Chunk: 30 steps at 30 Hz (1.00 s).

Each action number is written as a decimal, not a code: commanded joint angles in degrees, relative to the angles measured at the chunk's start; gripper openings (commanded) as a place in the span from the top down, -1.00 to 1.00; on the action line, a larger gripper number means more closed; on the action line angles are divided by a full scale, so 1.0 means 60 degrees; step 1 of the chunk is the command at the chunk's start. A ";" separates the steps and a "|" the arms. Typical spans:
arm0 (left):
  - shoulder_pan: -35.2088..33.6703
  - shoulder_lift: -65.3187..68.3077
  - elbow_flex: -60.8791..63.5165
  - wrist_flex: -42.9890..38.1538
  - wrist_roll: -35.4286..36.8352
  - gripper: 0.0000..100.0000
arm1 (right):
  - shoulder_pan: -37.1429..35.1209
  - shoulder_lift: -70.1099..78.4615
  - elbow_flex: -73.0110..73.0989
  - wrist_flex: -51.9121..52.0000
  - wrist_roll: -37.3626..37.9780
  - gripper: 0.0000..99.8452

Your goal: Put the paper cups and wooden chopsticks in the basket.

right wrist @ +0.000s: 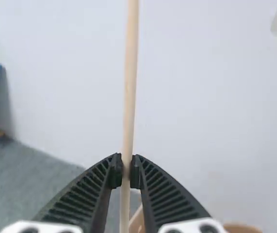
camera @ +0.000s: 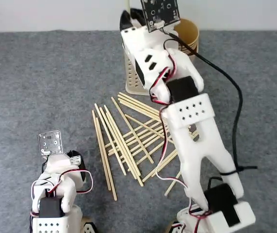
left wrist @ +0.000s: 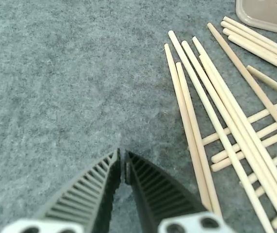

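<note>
Several wooden chopsticks point(camera: 128, 138) lie crossed on the grey carpet in the middle. A beige slatted basket point(camera: 131, 75) stands at the back, with the right arm stretched over it. My right gripper point(right wrist: 126, 167) is shut on one chopstick point(right wrist: 130, 73), held upright above the basket; its tip point(camera: 127, 7) pokes up at the top edge of the high view. Brown paper cups stand in the right end of the basket. My left gripper point(left wrist: 122, 156) is shut and empty, low over bare carpet left of the chopsticks point(left wrist: 196, 121).
A corner of the basket point(left wrist: 269, 14) appears beyond the chopsticks in the left wrist view. A black cable point(camera: 235, 111) runs along the right arm. A white wall closes the back of the table. Open carpet lies to the left.
</note>
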 commanded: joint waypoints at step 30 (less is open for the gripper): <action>-0.0015 -0.0132 -0.0183 0.0029 -0.0044 0.97 | 0.0916 -0.0505 -0.0484 0.3172 -0.0879 0.73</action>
